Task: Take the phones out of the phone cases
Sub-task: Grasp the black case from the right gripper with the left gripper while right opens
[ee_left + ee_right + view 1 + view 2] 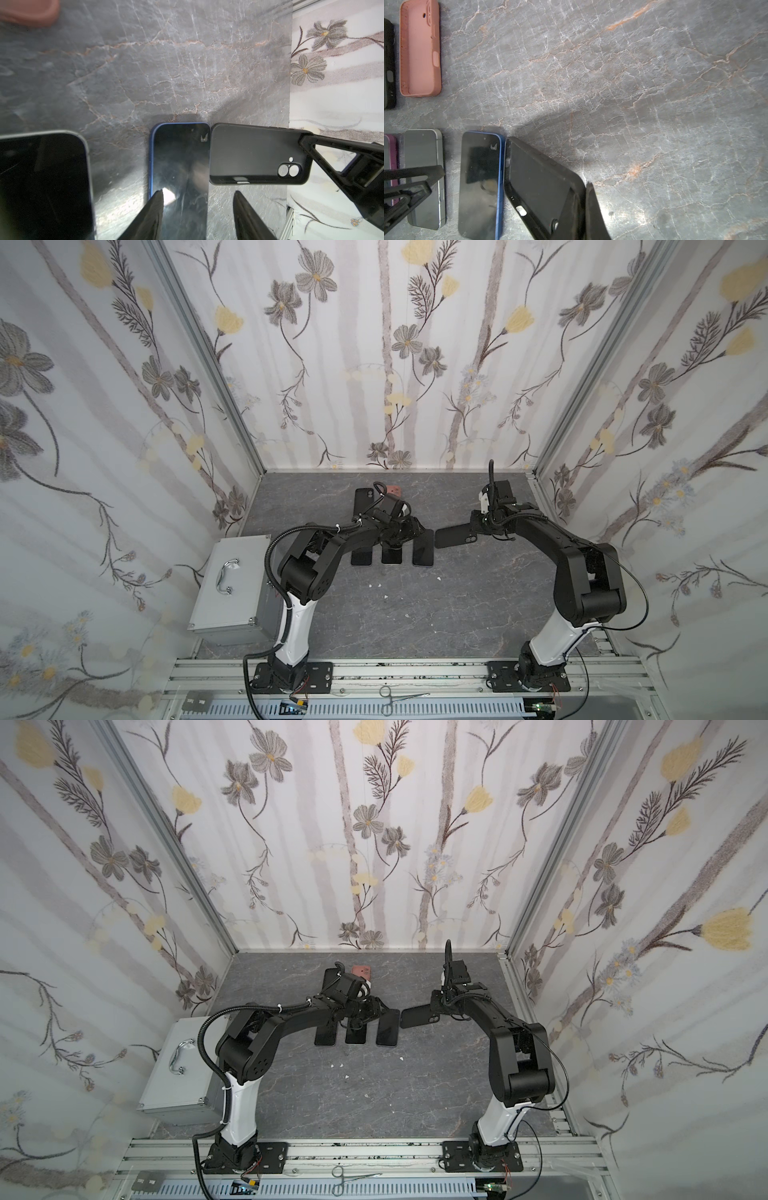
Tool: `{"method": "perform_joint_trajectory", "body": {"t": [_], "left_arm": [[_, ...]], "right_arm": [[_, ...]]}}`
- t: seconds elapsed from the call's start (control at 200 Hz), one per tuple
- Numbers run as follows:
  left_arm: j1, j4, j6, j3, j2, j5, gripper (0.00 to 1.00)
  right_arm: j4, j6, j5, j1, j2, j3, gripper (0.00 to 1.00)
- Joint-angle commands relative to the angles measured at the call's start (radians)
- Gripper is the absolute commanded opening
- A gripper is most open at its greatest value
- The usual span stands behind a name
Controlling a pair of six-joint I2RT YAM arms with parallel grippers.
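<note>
Black case (pixel 452 536) crosswise, cutout rightward

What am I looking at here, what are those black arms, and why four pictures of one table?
Two robot arms, the left arm and right arm, work over a grey table. Two pictures look down from above; the other two come from a camera on each wrist. On the table lie three phones, including a blue phone, plus a pink case. The right claw is shut on an empty black case, tilted beside the blue phone. The left claw hangs open above that phone, holding nothing.
</note>
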Motion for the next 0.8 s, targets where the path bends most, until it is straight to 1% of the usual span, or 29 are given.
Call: {"method": "perform_joint_trajectory", "body": {"t": [0.0,0.11,0.23,0.305,0.355,0.395,0.475,0.545,0.6,0.66,0.719,0.794], "left_arm": [[-0.001,-0.008,0.027,-0.009,-0.036,-0.056,0.56],[-0.004,-0.015,0.066,-0.017,-0.084,-0.084,0.56],[-0.025,-0.028,0.161,-0.018,-0.16,-0.139,0.56],[-0.044,-0.03,0.233,-0.023,-0.219,-0.185,0.57],[-0.059,-0.03,0.285,-0.024,-0.254,-0.217,0.59],[-0.072,-0.03,0.332,-0.023,-0.283,-0.24,0.6],[-0.102,-0.034,0.443,-0.023,-0.335,-0.279,0.62],[-0.127,-0.04,0.552,-0.033,-0.378,-0.313,0.64],[-0.15,-0.05,0.643,-0.044,-0.407,-0.336,0.64],[-0.178,-0.068,0.739,-0.058,-0.439,-0.361,0.62],[-0.2,-0.1,0.798,-0.058,-0.454,-0.399,0.62],[-0.214,-0.15,0.86,-0.052,-0.463,-0.416,0.61]], "right_arm": [[0.018,-0.009,0.043,0.0,-0.042,0.003,0.0],[0.009,-0.01,0.046,0.001,-0.087,-0.004,0.0],[0.01,-0.01,0.048,0.01,-0.168,-0.029,0.0],[0.019,-0.024,0.028,0.021,-0.231,-0.054,0.0],[0.031,-0.043,-0.004,0.028,-0.265,-0.077,0.0],[0.039,-0.062,-0.038,0.032,-0.324,-0.091,0.0],[0.053,-0.116,-0.148,0.04,-0.386,-0.109,0.0],[0.045,-0.146,-0.21,0.055,-0.427,-0.11,0.0],[0.027,-0.169,-0.253,0.068,-0.447,-0.103,0.0],[0.009,-0.186,-0.298,0.085,-0.462,-0.095,0.0],[-0.016,-0.203,-0.324,0.105,-0.467,-0.081,0.0],[-0.068,-0.238,-0.335,0.141,-0.451,-0.054,0.0]]}}
